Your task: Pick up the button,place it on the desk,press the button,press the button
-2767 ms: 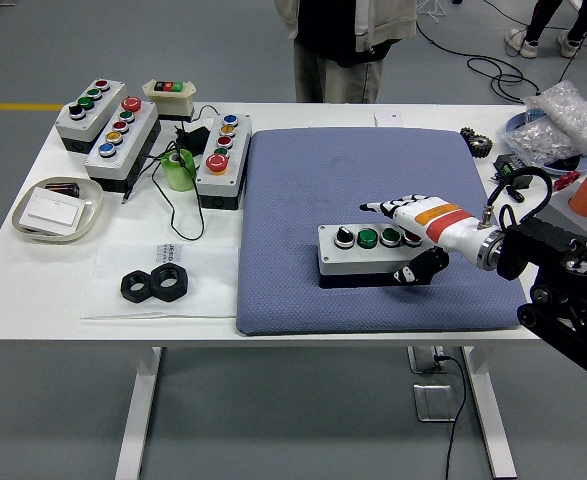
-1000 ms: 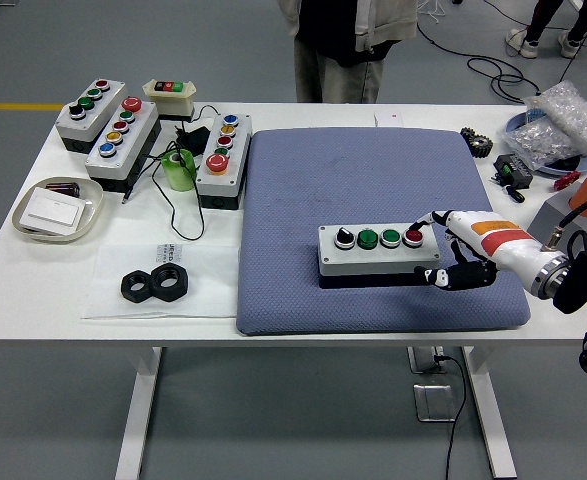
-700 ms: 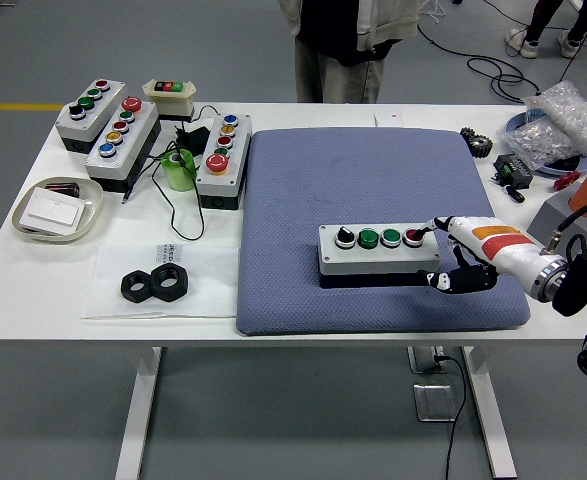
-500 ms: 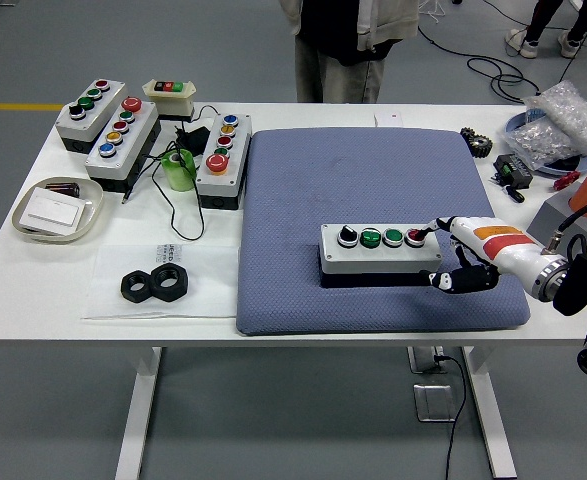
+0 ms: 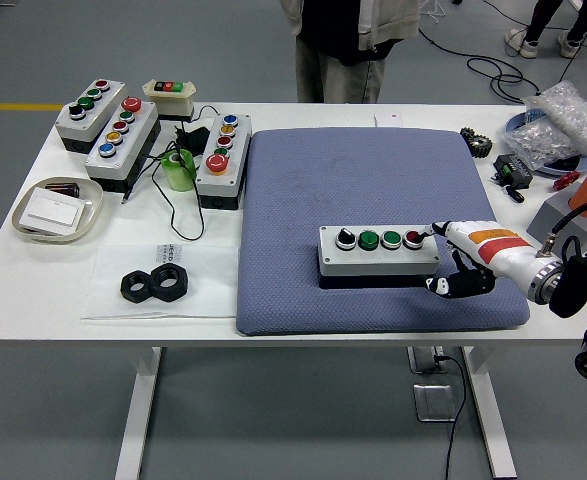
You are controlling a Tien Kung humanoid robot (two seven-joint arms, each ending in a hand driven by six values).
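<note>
Right hand (image 5: 460, 258) sits at the right end of the button box (image 5: 378, 251), index fingertip on or just beside the red button (image 5: 413, 238), other fingers curled under, grasping nothing. Box lies on the blue mat (image 5: 373, 215) on the bench (image 5: 33, 275). Left hand out of view. Risk: an oblique push may slide the box leftward on the soft mat instead of depressing the button, or the fingertip may slip off its edge.
</note>
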